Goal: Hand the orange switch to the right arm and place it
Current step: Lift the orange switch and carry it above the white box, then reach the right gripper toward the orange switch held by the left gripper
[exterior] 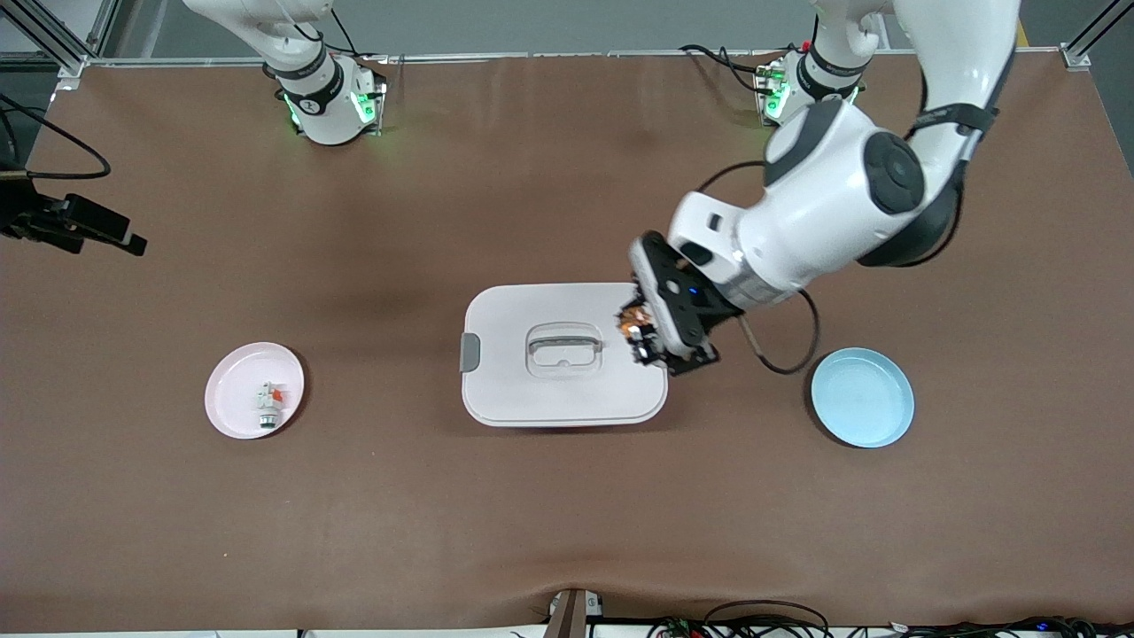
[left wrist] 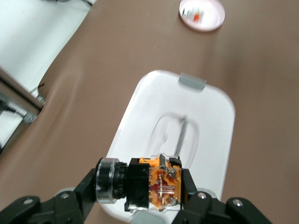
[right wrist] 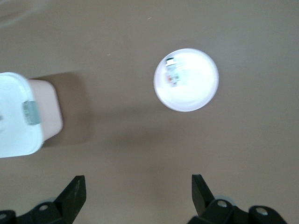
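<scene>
Robotics lab test cell: two white arms bolted along one tabletop [exterior: 549,532] edge, brown mat covering it, aluminium frame posts [exterior: 53,35] at corners, loose cables [exterior: 771,620] at the near edge.

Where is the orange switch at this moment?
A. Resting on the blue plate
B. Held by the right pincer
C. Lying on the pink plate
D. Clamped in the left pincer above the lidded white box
D: the left pincer is shut on the orange switch over the edge of the white box; the blue plate holds nothing, and the right pincer stands open.
</scene>
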`<state>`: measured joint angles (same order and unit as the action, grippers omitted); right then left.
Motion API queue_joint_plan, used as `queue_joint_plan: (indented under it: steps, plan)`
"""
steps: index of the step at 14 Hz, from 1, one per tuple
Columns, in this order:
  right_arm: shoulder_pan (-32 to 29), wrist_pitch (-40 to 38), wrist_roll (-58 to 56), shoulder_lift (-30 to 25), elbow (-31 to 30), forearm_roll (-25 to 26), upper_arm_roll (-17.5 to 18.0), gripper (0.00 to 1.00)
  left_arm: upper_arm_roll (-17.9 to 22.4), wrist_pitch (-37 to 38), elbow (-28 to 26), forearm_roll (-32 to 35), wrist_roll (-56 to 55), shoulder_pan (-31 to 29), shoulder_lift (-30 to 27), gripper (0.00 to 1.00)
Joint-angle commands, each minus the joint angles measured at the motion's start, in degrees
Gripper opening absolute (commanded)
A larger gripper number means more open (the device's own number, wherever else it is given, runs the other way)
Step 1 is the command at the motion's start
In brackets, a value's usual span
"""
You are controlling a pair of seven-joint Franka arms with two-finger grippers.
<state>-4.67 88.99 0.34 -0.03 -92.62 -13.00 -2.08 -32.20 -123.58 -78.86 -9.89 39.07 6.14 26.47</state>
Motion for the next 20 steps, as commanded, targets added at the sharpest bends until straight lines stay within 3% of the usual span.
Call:
queue_joint_plan:
  steps: [1,7,11,20]
  plan:
    - [-1.04,-0.84,0.09,0.46,-0.28,-7.10,0.59,1.00,-0.23,-0.61,3.36,-0.13,-5.31,3.17,0.60,0.00]
    - [0.45,-0.84,0.27,2.75,-3.26,-22.32,0.76,1.00,-5.23,-2.36,4.50,-0.04,-14.20,4.50,-0.28,0.00]
    - [5.97,-0.84,5.95,3.98,-2.83,-22.77,0.85,1.00,-5.33,-4.91,4.50,0.49,-3.16,4.93,1.04,0.00]
    - [18.20,9.69,21.97,6.79,-1.07,-28.91,0.94,1.00,-4.89,-4.83,4.15,0.75,-3.13,8.36,3.85,0.00]
